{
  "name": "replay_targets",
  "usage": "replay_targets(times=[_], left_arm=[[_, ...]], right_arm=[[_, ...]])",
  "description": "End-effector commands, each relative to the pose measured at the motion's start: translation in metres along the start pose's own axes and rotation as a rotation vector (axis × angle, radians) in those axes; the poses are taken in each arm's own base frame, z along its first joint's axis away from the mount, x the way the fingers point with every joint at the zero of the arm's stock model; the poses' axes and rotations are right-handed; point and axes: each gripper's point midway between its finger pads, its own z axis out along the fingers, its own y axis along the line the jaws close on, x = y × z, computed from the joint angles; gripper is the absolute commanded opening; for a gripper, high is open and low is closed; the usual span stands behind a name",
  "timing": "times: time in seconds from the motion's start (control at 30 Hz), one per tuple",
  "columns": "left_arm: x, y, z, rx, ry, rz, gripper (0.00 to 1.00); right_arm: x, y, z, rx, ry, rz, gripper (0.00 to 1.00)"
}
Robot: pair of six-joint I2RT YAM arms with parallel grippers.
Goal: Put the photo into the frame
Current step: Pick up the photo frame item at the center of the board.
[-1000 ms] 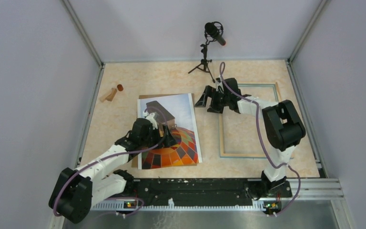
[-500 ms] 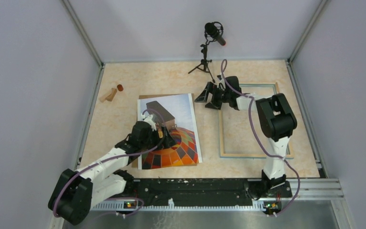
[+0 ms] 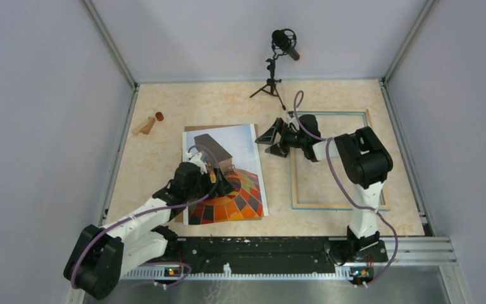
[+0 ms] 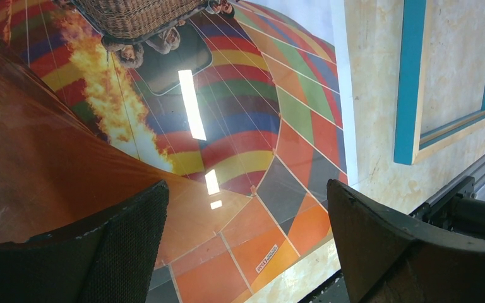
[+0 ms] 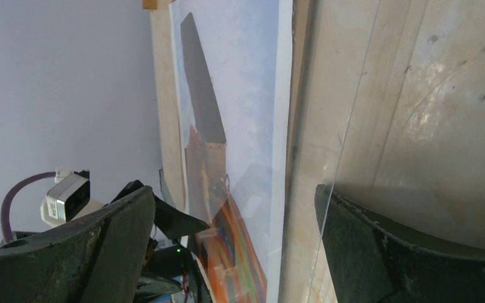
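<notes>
**A:** Leftward the right fingers [image 3: 267,137] are drifting since a second ago, now hanging off the frame's [image 3: 338,206] far left corner.

**B:** Are they gripping anything?

**A:** No. Both pairs are standing wide apart and holding nothing. The left fingers [image 3: 223,185] are hovering over the photo [image 3: 240,142], which is lying flat on the surface [image 3: 158,164] just left of the frame.

**B:** What are the wrist views adding?

**A:** The left one is showing glare streaks on the balloon and the frame's blue face. The right one is leaving the pane's edge hard to make out.
</notes>
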Motion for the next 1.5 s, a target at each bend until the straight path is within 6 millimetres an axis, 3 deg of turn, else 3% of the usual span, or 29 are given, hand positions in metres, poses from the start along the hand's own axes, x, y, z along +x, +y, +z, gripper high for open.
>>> replay_targets(times=[0.0,0.33,0.57,0.8,0.97,1.07,1.1,1.33,1.47], left_arm=[[0.022,0.021,-0.001,-0.064,0.055,-0.023,0.98],[0.016,0.004,-0.001,0.017,0.035,-0.016,0.98],[0.015,-0.007,-0.003,0.065,0.043,-0.016,0.98],[0.01,-0.017,-0.01,0.102,0.032,0.001,0.98],[-0.002,-0.034,-0.021,0.138,0.019,0.024,0.98],[-0.017,-0.054,-0.033,0.178,-0.006,0.057,0.98],[-0.024,-0.062,-0.038,0.195,-0.018,0.075,0.98],[-0.09,-0.12,-0.087,0.254,-0.169,0.296,0.98],[-0.125,-0.146,-0.118,0.264,-0.289,0.402,0.98]], right_arm=[[0.007,0.037,-0.011,-0.089,-0.01,-0.022,0.95],[0.036,0.07,-0.034,-0.22,-0.028,0.034,0.82],[0.056,0.08,-0.027,-0.258,-0.019,0.064,0.57],[0.063,0.082,-0.025,-0.237,-0.026,0.047,0.39],[0.065,0.066,-0.029,-0.092,-0.021,0.002,0.21],[0.067,0.063,-0.037,-0.005,0.004,-0.061,0.02],[0.067,0.064,-0.04,0.019,0.023,-0.081,0.0],[0.072,0.067,-0.066,0.052,0.174,-0.137,0.0],[0.06,0.057,-0.089,0.123,0.14,-0.148,0.0]])
